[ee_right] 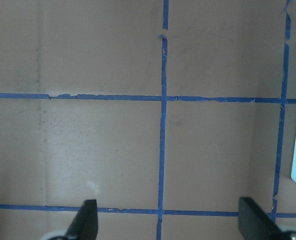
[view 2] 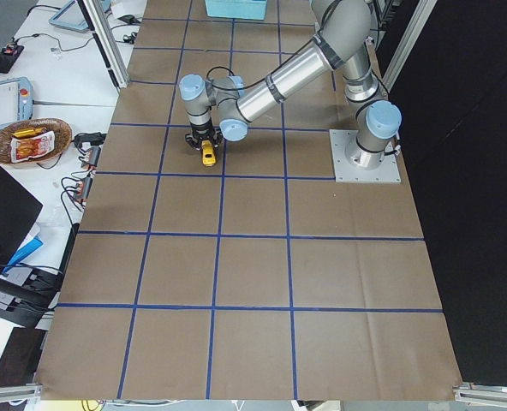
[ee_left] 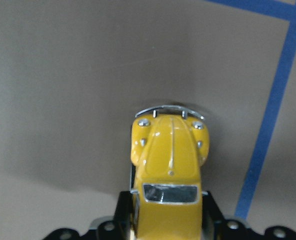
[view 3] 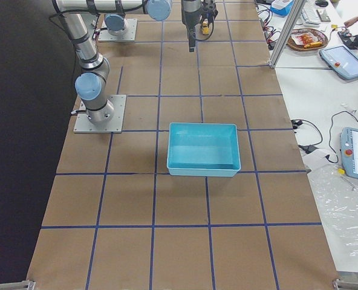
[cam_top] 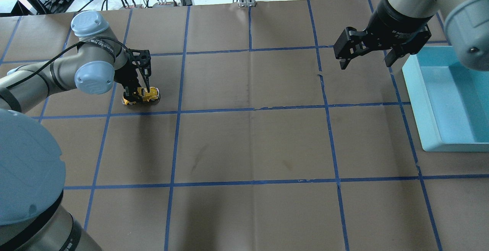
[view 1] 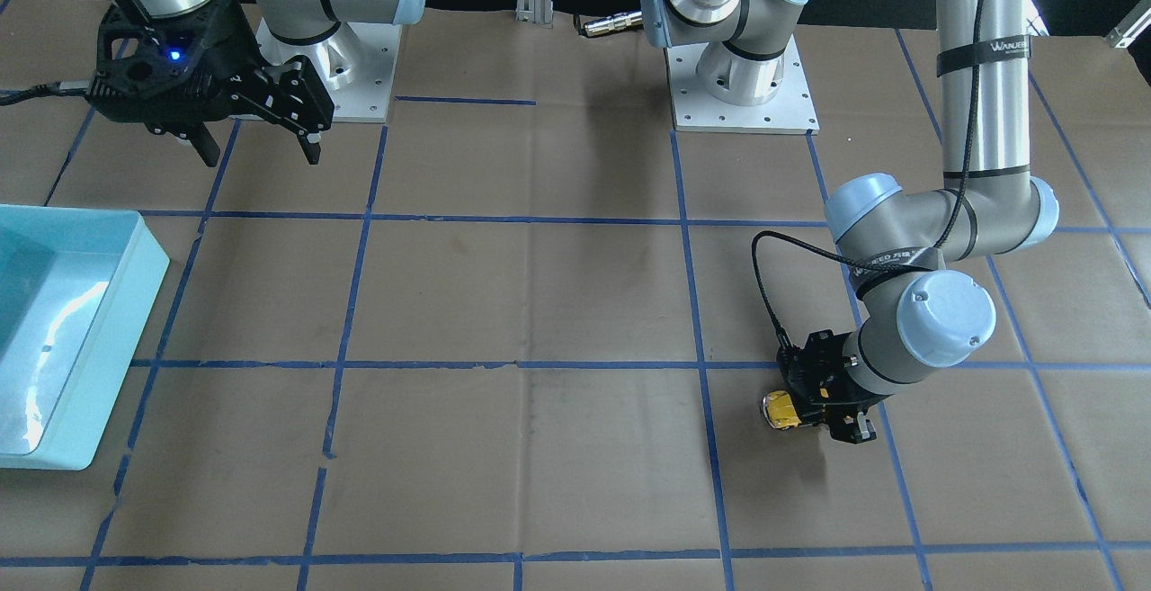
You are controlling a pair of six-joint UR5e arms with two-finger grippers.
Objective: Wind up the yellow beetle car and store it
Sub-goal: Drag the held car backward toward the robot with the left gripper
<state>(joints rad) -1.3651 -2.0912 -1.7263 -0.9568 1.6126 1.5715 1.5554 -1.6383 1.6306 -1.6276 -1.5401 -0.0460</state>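
The yellow beetle car stands low on the brown paper table at the far left, by a blue tape line. My left gripper is shut on its rear half from above. The left wrist view shows the car's hood, silver bumper and windshield pointing away, with a finger on each side of the body. The car also shows in the front view and the left side view. My right gripper hangs open and empty above the table, just left of the bin; its fingers spread wide over bare paper.
A light blue bin sits at the table's right edge, also seen in the front view and the right side view. Blue tape lines grid the paper. The two arm bases stand at the robot's side of the table.
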